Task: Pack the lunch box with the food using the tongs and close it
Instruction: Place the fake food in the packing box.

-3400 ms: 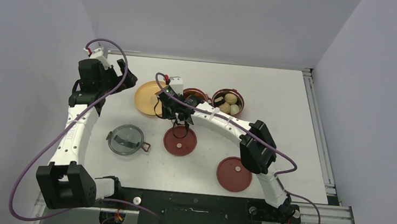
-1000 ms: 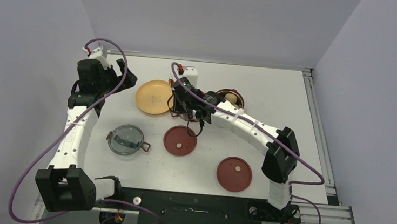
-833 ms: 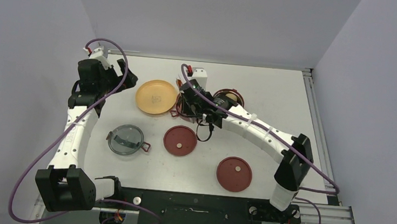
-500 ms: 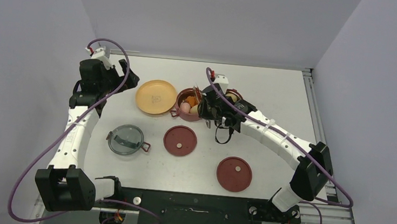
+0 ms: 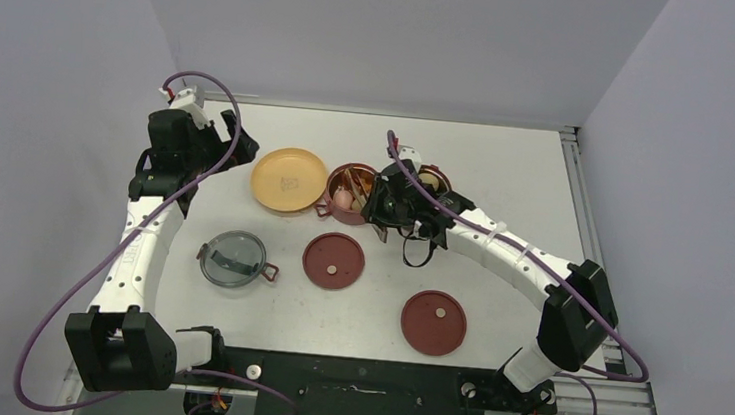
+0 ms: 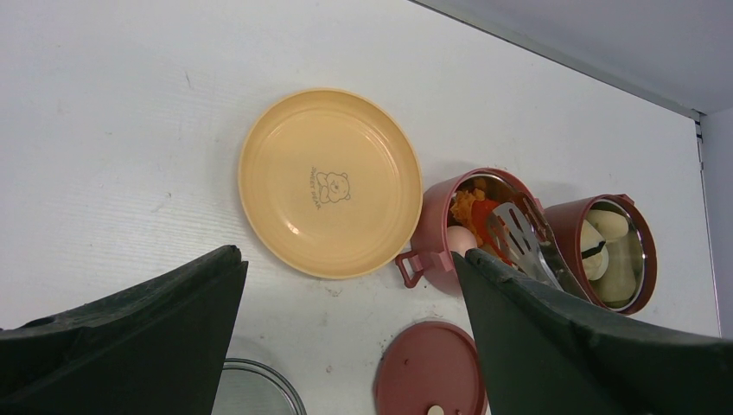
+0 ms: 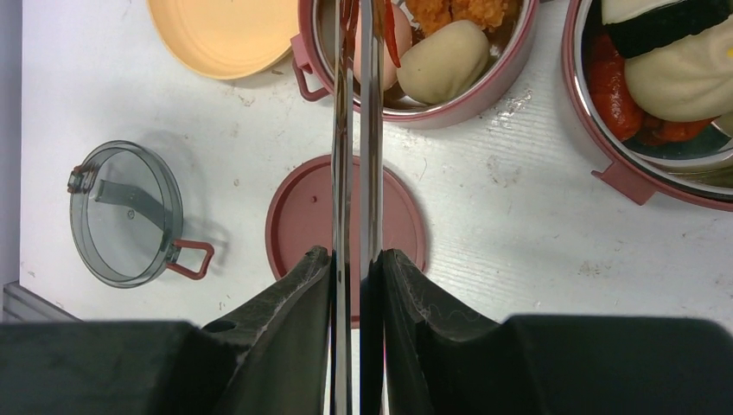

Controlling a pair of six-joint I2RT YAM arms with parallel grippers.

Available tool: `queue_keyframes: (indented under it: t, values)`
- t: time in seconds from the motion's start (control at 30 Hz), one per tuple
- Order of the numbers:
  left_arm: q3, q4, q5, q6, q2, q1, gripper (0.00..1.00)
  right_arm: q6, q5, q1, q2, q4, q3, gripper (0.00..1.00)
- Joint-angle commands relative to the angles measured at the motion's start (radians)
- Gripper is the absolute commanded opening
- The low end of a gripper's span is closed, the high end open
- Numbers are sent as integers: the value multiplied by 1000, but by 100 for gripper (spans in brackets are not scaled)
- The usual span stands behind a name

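Two open maroon lunch box containers stand at the back centre, the left one (image 5: 336, 201) and the right one (image 5: 438, 179). Both hold food: a whitish piece (image 7: 442, 62), an orange fried piece (image 7: 458, 10) and a pink one (image 7: 395, 43) in the left, pale buns (image 7: 683, 82) and a red piece (image 7: 612, 93) in the right. My right gripper (image 7: 356, 255) (image 5: 390, 210) is shut on the silver tongs (image 7: 356, 130), whose two arms are pressed close together. Their tips reach into the left container (image 6: 432, 220). My left gripper (image 6: 346, 259) hangs open at the far left, holding nothing.
A yellow-orange plate (image 5: 289, 181) lies left of the containers. Two flat maroon lids lie nearer me, one (image 5: 334, 261) at the centre and one (image 5: 434, 322) to the right. The grey translucent top lid (image 5: 232, 259) with a red handle lies at the left.
My right arm has swung to the right with the tongs, uncovering the left container. The tongs' tips now rest inside that container. The left arm has not moved.
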Motion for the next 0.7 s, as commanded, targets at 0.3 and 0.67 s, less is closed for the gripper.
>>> queue_keyframes:
  t: [0.3, 0.67]
  values:
    - [28, 32, -3, 6, -5, -7, 98, -8, -53, -60, 5, 86, -27, 14]
    - [28, 31, -3, 7, -3, -7, 98, -26, -43, -69, 0, 53, -26, 30]
